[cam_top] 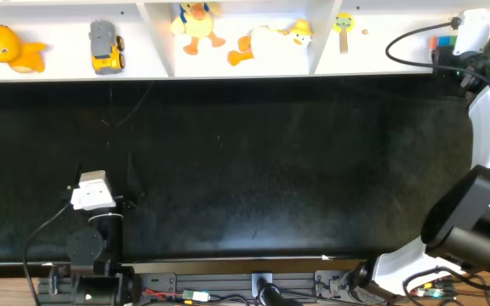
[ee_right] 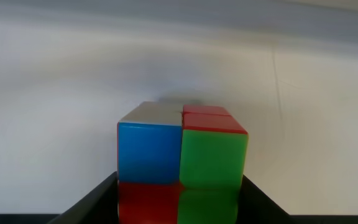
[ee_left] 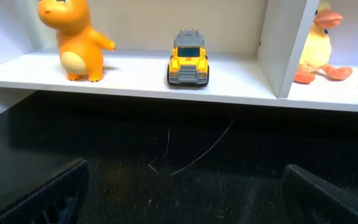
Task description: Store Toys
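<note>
A white shelf [cam_top: 66,71] runs along the table's far edge. In its bays stand an orange figure [cam_top: 11,47] [ee_left: 73,37], a yellow truck [cam_top: 106,44] [ee_left: 188,59], a yellow duck plush [cam_top: 196,24] [ee_left: 319,43], a white duck lying down [cam_top: 266,41] and a small yellow rattle-like toy [cam_top: 344,25]. My right gripper [cam_top: 447,44] [ee_right: 179,190] is at the shelf's far right bay, shut on a multicoloured cube [ee_right: 182,155] [cam_top: 441,40] over the white surface. Near the front left, my left gripper [cam_top: 92,189] [ee_left: 182,174] is open and holds nothing, facing the truck.
A black mat [cam_top: 253,170] covers the table between the arms and the shelf. White dividers [ee_left: 281,43] split the shelf into bays. A black cable [cam_top: 411,38] loops by the right arm's wrist. Wiring runs along the front edge.
</note>
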You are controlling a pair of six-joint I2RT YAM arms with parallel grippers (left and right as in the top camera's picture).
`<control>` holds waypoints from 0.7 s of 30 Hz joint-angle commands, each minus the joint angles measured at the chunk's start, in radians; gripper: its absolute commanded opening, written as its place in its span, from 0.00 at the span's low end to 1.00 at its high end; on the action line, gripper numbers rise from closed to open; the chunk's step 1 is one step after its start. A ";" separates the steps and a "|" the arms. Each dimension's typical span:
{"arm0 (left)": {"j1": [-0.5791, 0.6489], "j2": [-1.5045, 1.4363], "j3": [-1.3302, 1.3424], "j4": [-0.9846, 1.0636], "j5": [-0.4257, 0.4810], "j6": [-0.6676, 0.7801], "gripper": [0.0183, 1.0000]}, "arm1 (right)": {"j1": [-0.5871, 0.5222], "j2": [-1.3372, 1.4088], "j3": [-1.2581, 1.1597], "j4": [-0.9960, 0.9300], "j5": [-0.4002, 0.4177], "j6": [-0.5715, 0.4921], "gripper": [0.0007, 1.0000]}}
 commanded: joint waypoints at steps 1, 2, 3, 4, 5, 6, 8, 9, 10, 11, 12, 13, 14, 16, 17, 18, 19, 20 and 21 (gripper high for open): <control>0.005 -0.013 -0.003 -0.001 -0.011 0.022 1.00 | 0.007 0.014 0.040 0.034 -0.035 0.047 0.39; 0.005 -0.013 -0.003 -0.001 -0.011 0.022 1.00 | 0.008 0.015 0.040 0.040 -0.035 0.049 0.38; 0.005 -0.013 -0.003 -0.001 -0.011 0.022 1.00 | 0.011 0.015 0.040 0.045 -0.035 0.049 0.38; 0.005 -0.013 -0.003 -0.001 -0.011 0.022 1.00 | 0.013 0.015 0.040 0.047 -0.035 0.049 0.38; 0.005 -0.013 -0.003 -0.001 -0.011 0.022 1.00 | 0.016 0.015 0.040 0.050 -0.035 0.049 0.37; 0.005 -0.013 -0.003 -0.001 -0.011 0.022 1.00 | 0.018 0.015 0.040 0.051 -0.035 0.048 0.36; 0.005 -0.013 -0.003 -0.001 -0.011 0.022 1.00 | 0.024 0.015 0.040 0.053 -0.035 0.049 0.34; 0.005 -0.013 -0.003 -0.001 -0.011 0.022 1.00 | 0.027 0.015 0.040 0.055 -0.035 0.048 0.34; 0.005 -0.013 -0.003 -0.001 -0.011 0.022 1.00 | 0.029 0.015 0.040 0.056 -0.035 0.049 0.34; 0.005 -0.013 -0.003 -0.001 -0.011 0.022 1.00 | 0.031 0.015 0.040 0.059 -0.035 0.048 0.34; 0.005 -0.013 -0.003 -0.001 -0.011 0.022 1.00 | 0.031 0.015 0.040 0.062 -0.035 0.049 0.34; 0.005 -0.013 -0.003 -0.001 -0.011 0.022 1.00 | 0.031 0.015 0.040 0.065 -0.035 0.049 0.34; 0.005 -0.013 -0.003 -0.001 -0.011 0.022 1.00 | 0.031 0.015 0.040 0.067 -0.035 0.049 0.34; 0.005 -0.013 -0.003 -0.001 -0.011 0.022 1.00 | 0.031 0.016 0.040 0.072 -0.034 0.054 0.34; 0.005 -0.013 -0.003 -0.001 -0.011 0.022 1.00 | 0.031 0.018 0.040 0.074 -0.034 0.056 0.34; 0.005 -0.013 -0.003 -0.001 -0.011 0.022 1.00 | 0.030 0.020 0.040 0.074 -0.033 0.056 0.34; 0.005 -0.013 -0.003 -0.001 -0.011 0.022 1.00 | 0.030 0.024 0.040 0.074 -0.029 0.056 0.34; 0.005 -0.013 -0.003 -0.001 -0.011 0.022 1.00 | 0.030 0.028 0.040 0.073 -0.024 0.056 0.34; 0.005 -0.013 -0.003 -0.001 -0.011 0.022 1.00 | 0.030 0.034 0.040 0.072 -0.023 0.056 0.34</control>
